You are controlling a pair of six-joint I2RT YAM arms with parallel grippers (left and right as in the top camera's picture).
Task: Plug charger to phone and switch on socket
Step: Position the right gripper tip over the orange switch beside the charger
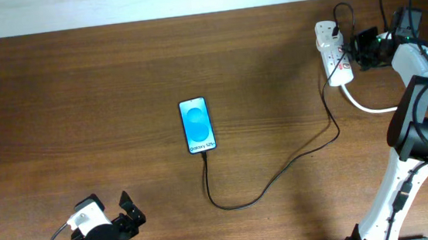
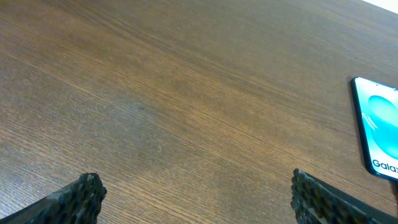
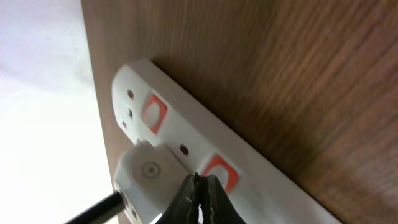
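Observation:
The phone [image 1: 197, 125] lies flat mid-table with its blue screen lit; its edge also shows in the left wrist view [image 2: 379, 130]. The charger's thin black cable [image 1: 281, 172] meets the phone's near end, loops across the table and runs up to the socket [image 1: 333, 55], a white strip at the far right. In the right wrist view a white plug body [image 3: 146, 174] sits in the socket [image 3: 261, 180] beside a red switch [image 3: 219, 172]. My right gripper [image 3: 199, 182] is shut, its tips right at that switch. My left gripper [image 2: 199, 196] stands open over bare wood, near the front left [image 1: 127, 213].
The socket's thick white cord [image 1: 372, 108] curves off to the right beside my right arm [image 1: 421, 129]. A second red switch [image 3: 153, 113] shows farther along the strip. The table's far edge [image 1: 189, 17] runs just behind the socket.

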